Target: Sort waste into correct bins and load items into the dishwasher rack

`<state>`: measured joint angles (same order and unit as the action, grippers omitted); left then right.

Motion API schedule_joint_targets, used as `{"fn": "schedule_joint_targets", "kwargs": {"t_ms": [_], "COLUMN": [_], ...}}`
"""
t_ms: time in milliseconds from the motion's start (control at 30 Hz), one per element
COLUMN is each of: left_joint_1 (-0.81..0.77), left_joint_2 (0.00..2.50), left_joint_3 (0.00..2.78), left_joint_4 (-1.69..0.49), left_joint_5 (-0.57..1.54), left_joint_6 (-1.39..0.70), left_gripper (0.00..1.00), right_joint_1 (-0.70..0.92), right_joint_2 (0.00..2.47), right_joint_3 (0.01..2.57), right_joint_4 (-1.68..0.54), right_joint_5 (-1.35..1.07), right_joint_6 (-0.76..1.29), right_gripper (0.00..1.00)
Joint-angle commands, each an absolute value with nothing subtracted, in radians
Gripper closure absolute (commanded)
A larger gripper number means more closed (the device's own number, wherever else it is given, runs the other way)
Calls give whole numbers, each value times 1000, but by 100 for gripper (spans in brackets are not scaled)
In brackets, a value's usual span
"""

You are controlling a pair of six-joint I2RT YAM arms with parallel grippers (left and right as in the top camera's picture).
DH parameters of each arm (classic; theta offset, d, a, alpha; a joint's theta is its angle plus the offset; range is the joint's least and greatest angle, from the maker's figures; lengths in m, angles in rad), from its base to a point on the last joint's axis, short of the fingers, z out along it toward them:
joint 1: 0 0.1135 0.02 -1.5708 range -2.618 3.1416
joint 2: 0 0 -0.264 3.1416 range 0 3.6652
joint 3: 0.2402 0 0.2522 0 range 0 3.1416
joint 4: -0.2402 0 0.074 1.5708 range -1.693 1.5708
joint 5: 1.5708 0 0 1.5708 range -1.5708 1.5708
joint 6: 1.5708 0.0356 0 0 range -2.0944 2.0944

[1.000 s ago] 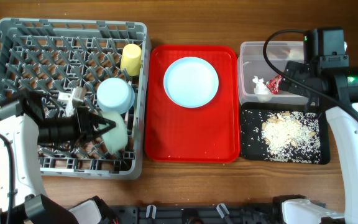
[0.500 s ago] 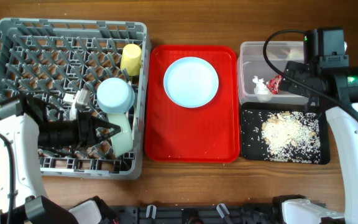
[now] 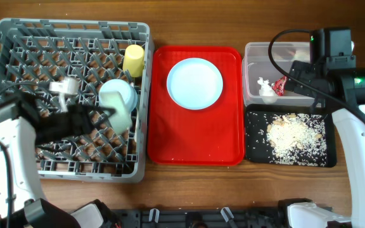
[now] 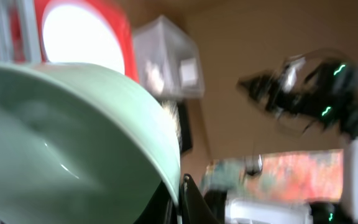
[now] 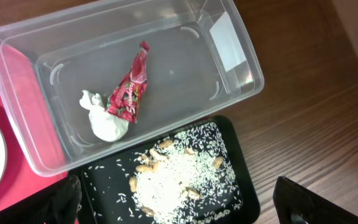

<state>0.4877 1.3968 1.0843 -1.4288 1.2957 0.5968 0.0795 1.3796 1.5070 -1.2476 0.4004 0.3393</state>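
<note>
My left gripper (image 3: 106, 113) is shut on the rim of the pale green bowl (image 3: 120, 115), which hangs tilted on edge over the grey dishwasher rack (image 3: 75, 25). In the left wrist view the bowl (image 4: 67, 137) fills the left side, its rim pinched at the gripper (image 4: 180, 202). The light blue bowl (image 3: 122, 94) and yellow cup (image 3: 134, 60) sit in the rack. The blue plate (image 3: 195, 83) lies on the red tray (image 3: 195, 142). My right gripper (image 5: 179, 208) hangs open above the clear tub (image 5: 229, 43), which holds the red wrapper (image 5: 129, 90) and the tissue (image 5: 104, 121). Rice scraps (image 5: 179, 177) cover the black tray (image 5: 104, 186).
The red tray lies between the rack and the two bins (image 3: 258, 50). A black cable (image 3: 284, 44) loops over the tub from the right arm. Bare wooden table (image 3: 189, 19) runs along the far side and the near edge.
The left arm has swung the green bowl up and away from the rack's near side, toward the blue bowl, turning it more on edge. The right arm has not moved.
</note>
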Motion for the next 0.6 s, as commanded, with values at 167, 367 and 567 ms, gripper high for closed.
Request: {"fn": "schedule_joint_targets", "kwargs": {"t_ms": [167,367,567], "left_joint_1": [559,451,310], "left_joint_2": [1388,1388,1388], "left_joint_3": [1100,1100,1100], "left_joint_4": [-1466,-1504,-1424], "left_joint_5": [1288,1091,921], "left_joint_6": [390,468,468], "left_gripper": [96,96,96], "right_joint_1": [77,77,77], "right_joint_2": [1371,1372,1372], "right_joint_3": [1511,1511,1511], "right_joint_4": [-1239,-1239,-1239], "right_joint_5": [387,387,386], "right_joint_6": [340,340,341], "right_gripper": [0,0,0]}}
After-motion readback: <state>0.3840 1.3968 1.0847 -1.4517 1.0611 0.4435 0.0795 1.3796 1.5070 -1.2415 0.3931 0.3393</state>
